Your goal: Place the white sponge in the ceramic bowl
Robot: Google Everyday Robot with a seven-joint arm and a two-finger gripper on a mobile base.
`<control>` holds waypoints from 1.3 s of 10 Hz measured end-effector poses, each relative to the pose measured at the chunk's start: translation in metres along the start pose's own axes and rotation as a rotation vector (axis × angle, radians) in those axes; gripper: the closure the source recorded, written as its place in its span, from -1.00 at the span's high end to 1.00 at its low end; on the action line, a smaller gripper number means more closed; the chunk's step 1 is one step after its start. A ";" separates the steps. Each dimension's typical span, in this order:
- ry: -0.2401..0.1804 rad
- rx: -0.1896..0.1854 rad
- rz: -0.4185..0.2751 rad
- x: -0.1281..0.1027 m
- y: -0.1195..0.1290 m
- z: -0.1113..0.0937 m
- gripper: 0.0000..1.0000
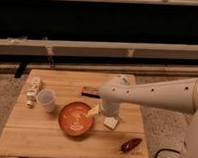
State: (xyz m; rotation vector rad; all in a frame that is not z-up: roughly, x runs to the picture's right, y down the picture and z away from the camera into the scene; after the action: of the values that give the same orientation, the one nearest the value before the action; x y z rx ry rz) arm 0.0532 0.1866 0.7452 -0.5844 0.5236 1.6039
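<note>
The ceramic bowl [76, 119] is a wide orange-brown dish with pale rings inside, standing at the middle of the wooden table. The white sponge [110, 123] is a small flat pale block lying on the table just right of the bowl. My gripper [106, 114] hangs from the white arm that reaches in from the right. It is directly above the sponge, close to the bowl's right rim, and open. A pale yellowish wedge [93, 111] shows at the bowl's right rim beside the gripper; I cannot tell what it is.
A white translucent cup [46, 100] stands left of the bowl, with a cluster of small white blocks [32, 90] further left. A dark flat bar [90, 93] lies behind the bowl. A red pepper-like object [131, 144] lies near the table's [34, 140] front right edge.
</note>
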 end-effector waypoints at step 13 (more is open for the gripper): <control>-0.012 -0.005 0.044 -0.006 -0.025 0.014 1.00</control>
State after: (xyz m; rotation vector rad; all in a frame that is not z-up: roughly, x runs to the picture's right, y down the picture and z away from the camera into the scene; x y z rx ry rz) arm 0.0775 0.1939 0.7597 -0.5700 0.5271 1.6497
